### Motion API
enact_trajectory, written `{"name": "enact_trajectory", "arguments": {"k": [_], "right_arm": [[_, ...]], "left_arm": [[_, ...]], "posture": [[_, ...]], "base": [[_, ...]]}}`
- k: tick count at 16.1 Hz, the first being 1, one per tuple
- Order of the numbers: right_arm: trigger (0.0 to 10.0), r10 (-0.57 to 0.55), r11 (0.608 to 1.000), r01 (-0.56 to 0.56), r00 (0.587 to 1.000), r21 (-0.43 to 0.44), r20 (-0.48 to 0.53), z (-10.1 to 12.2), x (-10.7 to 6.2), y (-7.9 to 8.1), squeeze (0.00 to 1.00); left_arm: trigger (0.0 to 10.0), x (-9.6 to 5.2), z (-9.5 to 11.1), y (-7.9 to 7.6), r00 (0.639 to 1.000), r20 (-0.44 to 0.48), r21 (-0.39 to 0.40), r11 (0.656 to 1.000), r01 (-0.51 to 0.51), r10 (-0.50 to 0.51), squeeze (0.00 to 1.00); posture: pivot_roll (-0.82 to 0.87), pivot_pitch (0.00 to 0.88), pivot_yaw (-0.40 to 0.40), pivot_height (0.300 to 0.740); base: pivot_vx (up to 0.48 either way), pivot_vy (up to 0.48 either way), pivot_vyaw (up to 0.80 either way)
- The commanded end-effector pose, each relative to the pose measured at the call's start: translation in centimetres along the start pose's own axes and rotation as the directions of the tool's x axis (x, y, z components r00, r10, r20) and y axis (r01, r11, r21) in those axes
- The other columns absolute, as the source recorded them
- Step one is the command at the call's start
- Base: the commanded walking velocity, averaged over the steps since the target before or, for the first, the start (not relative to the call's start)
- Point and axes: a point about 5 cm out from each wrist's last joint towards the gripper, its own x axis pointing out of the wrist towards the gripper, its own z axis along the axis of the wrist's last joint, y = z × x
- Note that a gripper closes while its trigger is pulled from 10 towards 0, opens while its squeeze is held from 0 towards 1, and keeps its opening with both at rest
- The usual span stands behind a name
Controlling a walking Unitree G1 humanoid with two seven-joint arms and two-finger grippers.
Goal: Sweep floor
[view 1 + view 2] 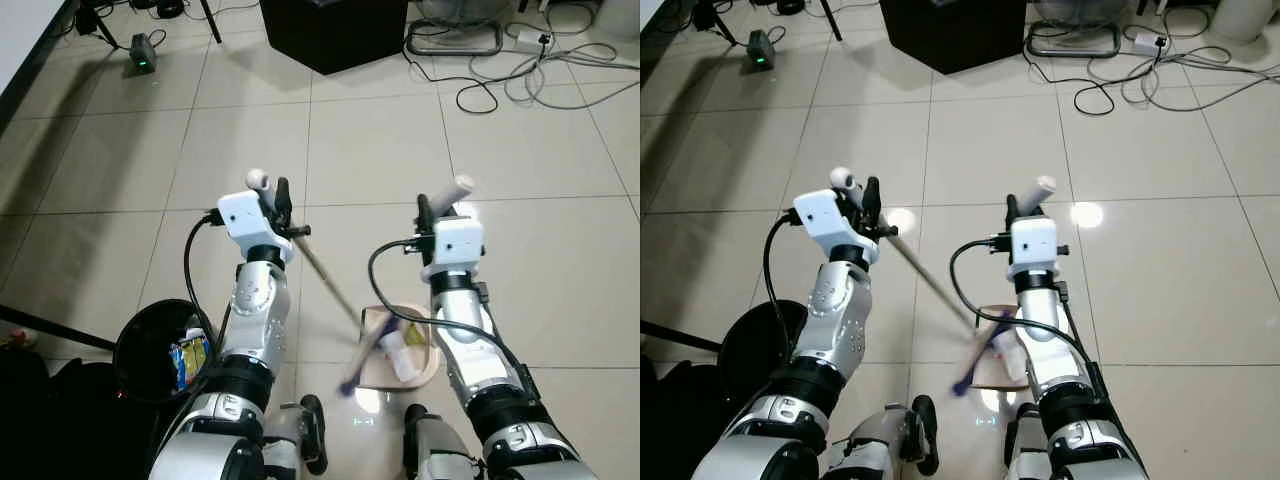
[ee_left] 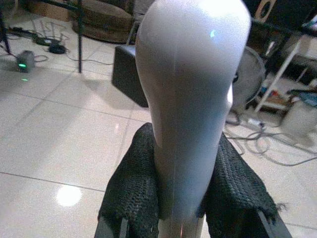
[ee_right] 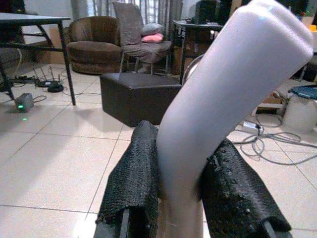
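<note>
My left gripper (image 1: 281, 196) is shut on the white handle of a broom (image 2: 190, 94). Its thin stick (image 1: 325, 275) slants down across the tiles to the purple bristles (image 1: 350, 382) at the dustpan. My right gripper (image 1: 426, 209) is shut on the white dustpan handle (image 3: 233, 94), which stands upright. The beige dustpan (image 1: 428, 372) rests on the floor between my arms, with white and yellow rubbish in it. In both wrist views the black padded fingers (image 2: 132, 188) (image 3: 133, 178) press each handle from both sides.
A black bin (image 1: 135, 350) holding a snack packet stands by my left arm. A black ottoman (image 1: 335, 30) is ahead, with loose cables (image 1: 520, 75) to its right and a green-lit device (image 1: 143, 55) to its left. Dark bags (image 1: 40, 400) lie at the lower left.
</note>
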Motion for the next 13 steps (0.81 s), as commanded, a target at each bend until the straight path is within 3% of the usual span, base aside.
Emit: {"name": "enact_trajectory", "arguments": {"k": [1, 3, 5, 6, 13], "right_arm": [[10.0, -0.008, 0.999, 0.009, 0.999, 0.048, -0.031, -0.4, -0.1, 0.2, 0.0], [10.0, -0.052, 0.995, 0.053, 0.999, 0.088, -0.011, 0.1, 0.0, -0.9, 0.0], [10.0, -0.072, 0.992, 0.072, 0.997, 0.108, -0.006, 0.2, -0.1, -1.5, 0.0], [10.0, -0.098, 0.986, 0.096, 0.995, 0.139, 0.006, 0.5, -0.5, -2.3, 0.0], [10.0, -0.123, 0.975, 0.113, 0.992, 0.193, 0.038, 2.0, -2.7, -4.7, 0.0]], "left_arm": [[10.0, 0.2, 0.2, -2.7, 0.998, 0.018, -0.099, 0.993, 0.057, -0.055, 0.0], [10.0, 0.9, 1.2, -0.6, 0.996, 0.039, 0.037, 0.996, 0.085, -0.086, 0.0], [10.0, 1.4, 1.7, 0.4, 0.995, 0.04, 0.092, 0.992, 0.082, -0.086, 0.0], [10.0, 2.1, 3.0, 2.1, 0.995, 0.062, 0.146, 0.987, 0.067, -0.077, 0.0], [10.0, 2.8, 5.2, 7.0, 0.999, -0.013, 0.235, 0.97, 0.052, -0.05, 0.0]], "posture": [[0.11, 0.231, 0.129, 0.74], [0.1, 0.203, 0.121, 0.74], [0.1, 0.187, 0.119, 0.74], [0.09, 0.17, 0.115, 0.74], [0.08, 0.091, 0.116, 0.74]], "base": [[0.0, 0.0, 0.0], [0.0, 0.0, 0.0], [0.0, 0.0, 0.0], [0.0, 0.0, 0.0], [0.0, 0.0, 0.0]]}}
